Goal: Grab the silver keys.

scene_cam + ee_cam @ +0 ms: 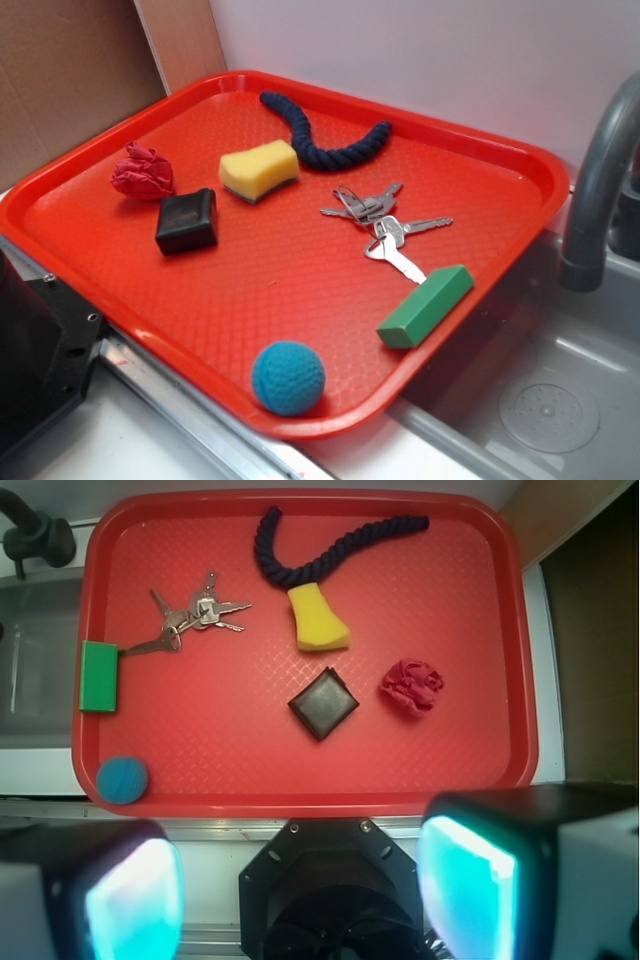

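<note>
The silver keys point(385, 225) lie fanned out flat on the red tray point(540, 170), near its right side, one key tip touching the green block point(425, 305). In the wrist view the silver keys point(195, 615) sit at the upper left of the tray point(300, 802), far ahead of my gripper point(300, 880). The gripper hangs high above the tray's near edge, over the robot base. Its two cyan-lit pads point(470, 890) stand wide apart with nothing between them. The exterior view does not show the gripper.
On the tray also lie a dark blue rope point(320, 135), yellow sponge point(259, 169), black block point(187, 221), red crumpled cloth point(142, 172) and blue ball point(288, 377). A grey faucet point(600, 190) and sink point(540, 380) stand right of the tray.
</note>
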Available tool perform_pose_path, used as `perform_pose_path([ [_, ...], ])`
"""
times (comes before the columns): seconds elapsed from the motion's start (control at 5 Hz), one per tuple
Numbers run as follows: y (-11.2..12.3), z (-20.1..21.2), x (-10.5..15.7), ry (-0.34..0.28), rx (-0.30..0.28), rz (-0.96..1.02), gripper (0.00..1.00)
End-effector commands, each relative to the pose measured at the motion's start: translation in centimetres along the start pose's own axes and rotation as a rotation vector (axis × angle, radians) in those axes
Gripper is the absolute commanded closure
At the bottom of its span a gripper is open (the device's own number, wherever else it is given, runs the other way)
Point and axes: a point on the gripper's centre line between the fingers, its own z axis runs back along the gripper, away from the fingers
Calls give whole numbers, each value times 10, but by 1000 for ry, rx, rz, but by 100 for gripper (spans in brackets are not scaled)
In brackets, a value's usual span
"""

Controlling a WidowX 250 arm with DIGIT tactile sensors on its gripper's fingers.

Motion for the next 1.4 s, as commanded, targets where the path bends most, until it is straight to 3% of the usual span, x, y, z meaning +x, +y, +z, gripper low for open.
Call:
perform_pose_path([
  [0.0,0,0,0,0,0,0,0],
  [0.2,-6,-43,32,-80,-17,249,0],
  [0.4,-5,-62,34,-141,-92,507,0],
  [1.0,-5,-62,34,-141,-92,507,0],
  [1.2,-31,-99,74,-133,10,557,0],
])
